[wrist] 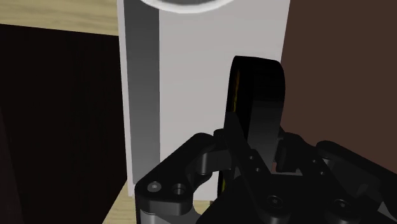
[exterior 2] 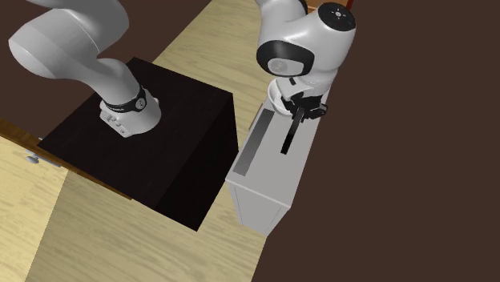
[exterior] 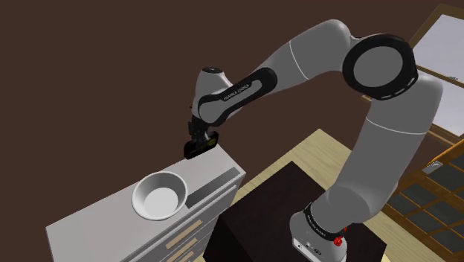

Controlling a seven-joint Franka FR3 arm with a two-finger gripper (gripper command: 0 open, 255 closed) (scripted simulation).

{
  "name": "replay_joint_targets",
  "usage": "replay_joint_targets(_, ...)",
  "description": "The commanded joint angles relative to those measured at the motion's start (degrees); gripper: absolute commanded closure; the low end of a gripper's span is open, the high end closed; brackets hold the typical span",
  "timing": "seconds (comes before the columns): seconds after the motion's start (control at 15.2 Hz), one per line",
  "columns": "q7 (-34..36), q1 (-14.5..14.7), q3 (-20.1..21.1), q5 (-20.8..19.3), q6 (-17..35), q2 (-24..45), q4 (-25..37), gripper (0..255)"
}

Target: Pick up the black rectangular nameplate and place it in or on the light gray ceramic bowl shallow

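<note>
Above the worktop, mid-frame in the shoulder view, jaws are clenched on the black nameplate, clear of the surface. Bowl sits lower left. Risk: the narrow end grip lets the plate pivot or slip in transit.

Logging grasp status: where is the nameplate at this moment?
In the shoulder view the nameplate is clasped in the hand at the right end of the cabinet, up and to the right of the bowl.
</note>
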Motion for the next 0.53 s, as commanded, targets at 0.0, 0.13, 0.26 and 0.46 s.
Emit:
replay_joint_targets(0.0, -0.18, -0.2, 0.42, 0.66, -1.45, -1.34, 0.19, 255)
replay_joint_targets(0.13, -0.5, -0.46, 0.74, 1.29, -2.78, -2.56, 0.38, 255)
replay_joint_targets(0.26, -0.77, -0.67, 0.99, 1.81, -3.94, -3.58, 0.58, 255)
replay_joint_targets(0.46, 3.58, 2.15, 2.22, 1.37, -4.02, -3.68, 0.86, 255)
